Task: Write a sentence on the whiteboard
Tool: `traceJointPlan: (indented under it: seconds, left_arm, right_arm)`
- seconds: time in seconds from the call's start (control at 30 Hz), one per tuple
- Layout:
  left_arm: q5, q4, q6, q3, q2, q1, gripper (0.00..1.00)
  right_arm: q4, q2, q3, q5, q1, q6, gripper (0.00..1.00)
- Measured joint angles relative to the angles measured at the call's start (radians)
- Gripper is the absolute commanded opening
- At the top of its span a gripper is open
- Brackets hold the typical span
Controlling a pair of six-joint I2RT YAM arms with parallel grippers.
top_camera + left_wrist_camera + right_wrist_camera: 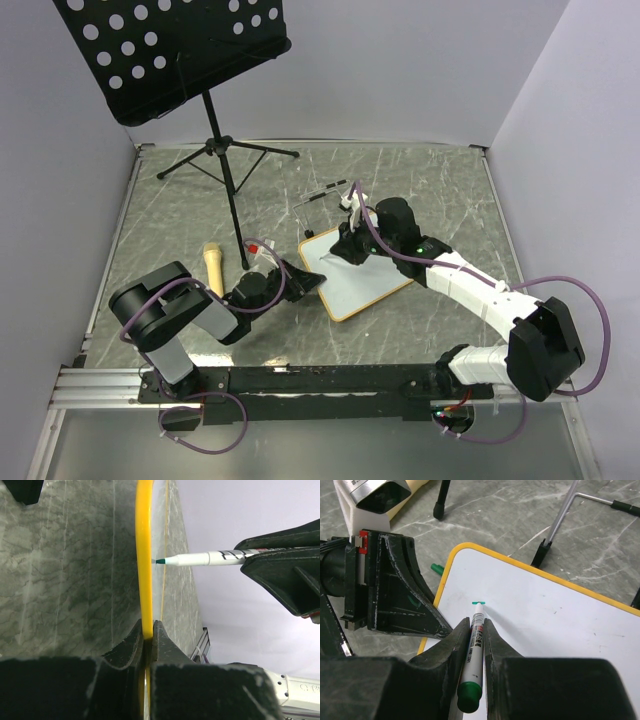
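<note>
Slippage worries us: our left gripper (147,636) pinches the edge of the whiteboard (362,282), held above the table (450,190) between the arms; our right gripper (476,630) clamps the marker (476,647), tip on the board. Hard strokes could skid board or marker.

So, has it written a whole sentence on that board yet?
No, the whiteboard shows only one short green dash at the tip of the marker.

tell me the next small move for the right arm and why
Probably drag the marker across the whiteboard to extend the stroke: the right claw is shut on the marker, its tip sits at one short green mark, the board is otherwise nearly blank, and the left claw clamps its edge.
</note>
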State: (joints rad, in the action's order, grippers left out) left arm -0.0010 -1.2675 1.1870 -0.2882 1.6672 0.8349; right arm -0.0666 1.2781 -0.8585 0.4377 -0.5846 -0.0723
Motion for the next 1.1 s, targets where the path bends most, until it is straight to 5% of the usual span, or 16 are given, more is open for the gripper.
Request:
traceJointPlan:
  seconds: [1.1]
  left_arm:
    - [0.003, 0.000, -0.001, 0.000, 0.000, 0.000, 0.01]
  right_arm:
    - [-0.026, 0.000, -0.005, 0.025, 0.003, -0.044, 0.00]
